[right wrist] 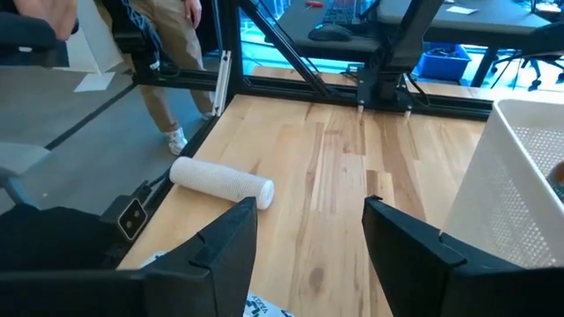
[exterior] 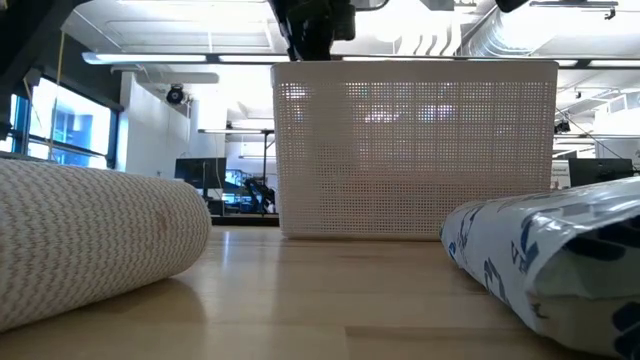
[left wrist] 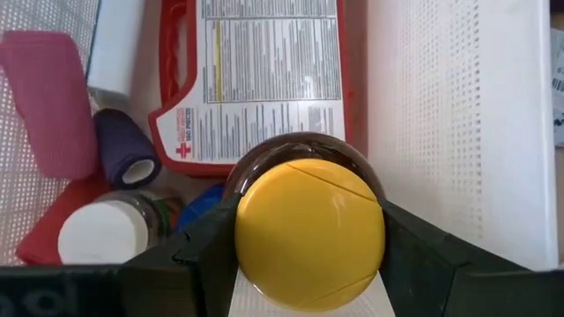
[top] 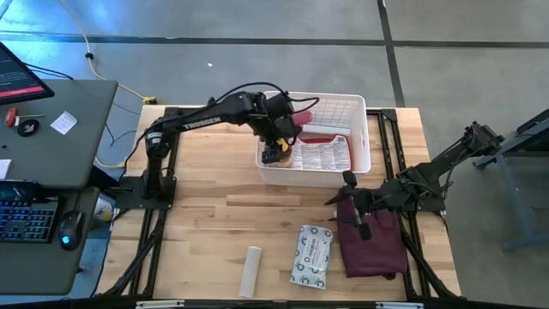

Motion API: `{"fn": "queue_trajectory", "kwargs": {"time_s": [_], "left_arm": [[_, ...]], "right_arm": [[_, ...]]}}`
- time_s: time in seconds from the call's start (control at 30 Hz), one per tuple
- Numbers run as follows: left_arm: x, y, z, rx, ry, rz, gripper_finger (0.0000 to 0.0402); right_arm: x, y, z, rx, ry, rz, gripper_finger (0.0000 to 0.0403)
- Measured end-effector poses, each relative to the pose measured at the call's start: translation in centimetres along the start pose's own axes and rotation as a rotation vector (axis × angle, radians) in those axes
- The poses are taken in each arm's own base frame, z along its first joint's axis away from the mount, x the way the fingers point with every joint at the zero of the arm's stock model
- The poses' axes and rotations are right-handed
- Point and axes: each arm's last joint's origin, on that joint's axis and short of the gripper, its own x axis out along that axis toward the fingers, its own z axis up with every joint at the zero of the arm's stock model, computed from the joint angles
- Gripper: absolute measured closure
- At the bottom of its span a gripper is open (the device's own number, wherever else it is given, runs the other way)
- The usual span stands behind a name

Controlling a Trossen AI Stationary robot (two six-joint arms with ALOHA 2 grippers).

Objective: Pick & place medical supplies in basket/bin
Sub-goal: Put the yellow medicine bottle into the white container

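Yellow-lidded bottle (left wrist: 308, 231) in left claw (left wrist: 308, 264) over basket (left wrist: 458, 114)

The pale wooden plank table (top: 214, 219) carries a white rectangular plastic lattice basket (top: 360, 129) near its far edge. Toward the near edge lie a white textured roll (top: 250, 270) and, just beside it, a grey-white printed packet (top: 311, 256). A maroon cloth (top: 373, 249) lies flat next to the packet, at the table's right side.

My left gripper (top: 276, 152) hangs over the basket (top: 360, 116) — first-aid case (top: 324, 154) inside. Nearer the table's front edge lie the roll (top: 250, 270) and, to its right, the packet (top: 311, 256) — my right gripper (top: 353, 206) beyond.
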Motion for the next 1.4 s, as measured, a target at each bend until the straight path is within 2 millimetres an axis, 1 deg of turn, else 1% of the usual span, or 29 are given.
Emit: {"fn": "queue_trajectory", "kwargs": {"time_s": [0.07, 0.2, 0.27, 0.4, 0.5, 0.8, 0.9, 1.1, 1.3, 1.4], "left_arm": [[0.6, 0.2, 0.1, -0.002, 0.002, 0.001, 0.0149], [0.7, 0.9, 0.1, -0.016, -0.003, 0.012, 0.0149], [1.2, 1.1, 0.2, -0.036, -0.011, -0.005, 0.0149], [1.2, 1.0, 0.0, -0.04, 0.009, -0.018, 0.0149], [1.4, 0.4, 0.1, -0.031, 0.017, -0.033, 0.0149], [-0.1, -0.6, -0.4, -0.051, 0.033, -0.069, 0.0149], [-0.2, -0.7, -0.6, -0.067, 0.048, -0.099, 0.0149], [-0.3, -0.7, -0.6, -0.065, 0.048, -0.105, 0.0149], [0.0, -0.4, -0.7, -0.055, 0.088, 0.029, 0.0149], [0.0, -0.1, -0.8, -0.048, 0.122, 0.132, 0.0149]], "right_arm": [[0.0, 0.0, 0.0, -0.001, 0.0, 0.0, 0.0206], [0.0, 0.0, 0.0, -0.003, 0.005, 0.017, 0.0206], [0.0, 0.1, -0.1, -0.004, 0.017, 0.024, 0.0206], [0.0, 0.1, -0.4, -0.005, 0.04, 0.026, 0.0206], [0.0, 0.0, -0.5, -0.009, 0.049, 0.024, 0.0206], [0.0, 0.0, -0.5, -0.024, 0.049, 0.022, 0.0206], [0.0, 0.0, -0.5, -0.024, 0.049, 0.021, 0.0206], [0.0, 0.0, -0.5, -0.025, 0.053, 0.021, 0.0206], [0.0, 0.0, -0.6, -0.026, 0.059, 0.02, 0.0206], [0.0, 0.0, -0.6, -0.025, 0.059, 0.018, 0.0206]]}}
